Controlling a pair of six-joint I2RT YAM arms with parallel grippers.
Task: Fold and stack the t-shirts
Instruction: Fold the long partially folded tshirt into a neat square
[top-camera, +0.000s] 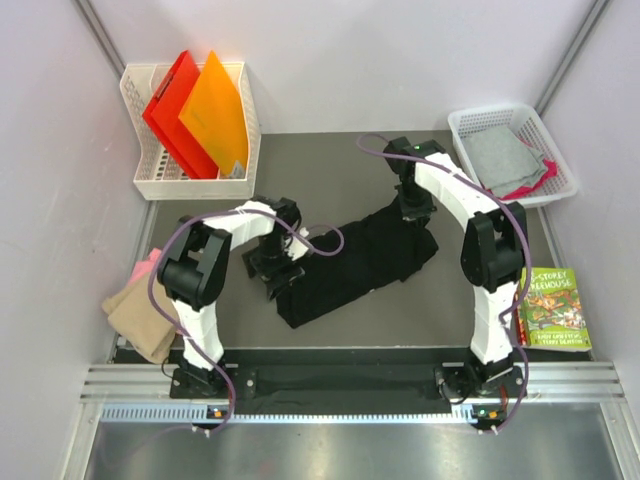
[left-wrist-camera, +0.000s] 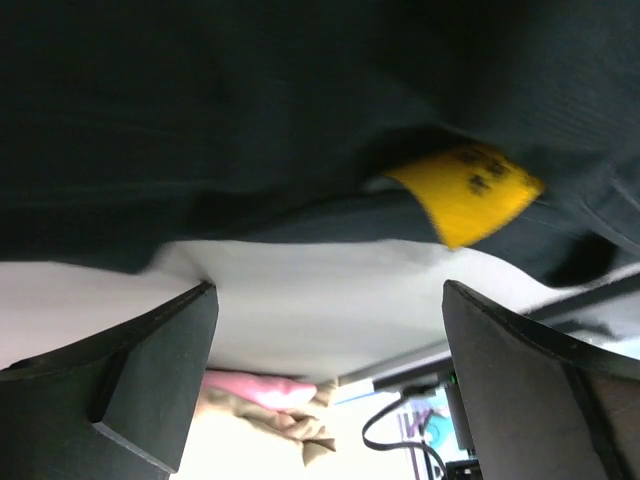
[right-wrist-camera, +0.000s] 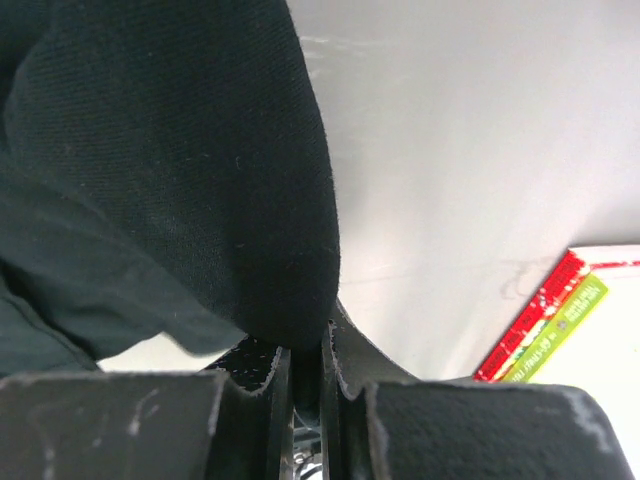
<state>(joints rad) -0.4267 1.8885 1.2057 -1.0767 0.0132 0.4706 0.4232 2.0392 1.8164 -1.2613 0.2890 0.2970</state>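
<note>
Black t-shirt (top-camera: 355, 265) is lying bunched into one long dark lump across the middle of the worktop (top-camera: 330, 170), so its actual shape is pretty hard to make out. Its far right end is being pinched by the right fingers (right-wrist-camera: 400, 430), which are pressed together on a fold of the black cloth. From above, that grip is being hidden by the wrist itself.

At the shirt's near left end the left fingers (left-wrist-camera: 130, 390) are being held wide apart with nothing between them. Black cloth with a yellow tag (left-wrist-camera: 465, 190) is filling the top of the left wrist view, all blurry, so whether it's being touched can't be told.

A tan t-shirt (top-camera: 140, 318) and a pink t-shirt (top-camera: 147, 262) are being partly covered by the left arm at the worktop's left edge. In the white basket (top-camera: 470, 118) far right, a pink cloth (top-camera: 532, 183) is being mostly buried under a grey cloth (top-camera: 500, 158). Only a sliver of the picture book (top-camera: 553, 308) is being caught in the right wrist view.
</note>
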